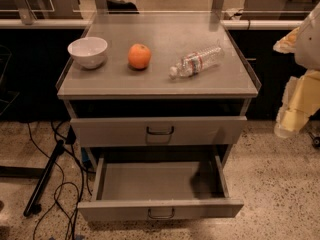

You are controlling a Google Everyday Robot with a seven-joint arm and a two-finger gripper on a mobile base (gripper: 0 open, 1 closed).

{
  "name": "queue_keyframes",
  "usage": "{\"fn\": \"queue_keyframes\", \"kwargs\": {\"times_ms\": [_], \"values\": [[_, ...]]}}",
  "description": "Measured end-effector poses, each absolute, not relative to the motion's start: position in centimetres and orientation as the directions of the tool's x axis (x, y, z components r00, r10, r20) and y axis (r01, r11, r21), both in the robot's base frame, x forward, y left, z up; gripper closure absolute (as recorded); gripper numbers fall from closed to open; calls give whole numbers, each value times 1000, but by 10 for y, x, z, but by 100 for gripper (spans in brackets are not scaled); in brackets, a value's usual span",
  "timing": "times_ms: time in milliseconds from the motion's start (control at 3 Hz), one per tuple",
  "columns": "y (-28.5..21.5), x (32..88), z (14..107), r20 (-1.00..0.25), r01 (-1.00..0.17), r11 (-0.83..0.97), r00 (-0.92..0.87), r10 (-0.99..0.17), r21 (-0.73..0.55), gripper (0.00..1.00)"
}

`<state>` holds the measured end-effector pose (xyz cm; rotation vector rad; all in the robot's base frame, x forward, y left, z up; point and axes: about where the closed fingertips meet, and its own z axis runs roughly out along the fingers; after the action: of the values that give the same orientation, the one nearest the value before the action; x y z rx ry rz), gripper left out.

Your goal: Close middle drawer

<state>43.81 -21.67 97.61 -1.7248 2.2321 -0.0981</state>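
Pushing squarely on the flat front of the grey metal middle drawer (115,210), pulled far out beneath the taller-fronted grey drawer (110,132): best pressed beside the small dark handle (161,213), straight and level. Pale yellowish gripper (289,118) well apart at right; spread fully open.
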Motion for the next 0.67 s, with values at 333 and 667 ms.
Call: {"fn": "queue_keyframes", "kwargs": {"times_ms": [333, 667], "values": [[-217, 438, 976, -207, -931, 270, -222, -953, -245, 0], [-217, 438, 976, -207, -931, 270, -222, -953, -245, 12]]}}
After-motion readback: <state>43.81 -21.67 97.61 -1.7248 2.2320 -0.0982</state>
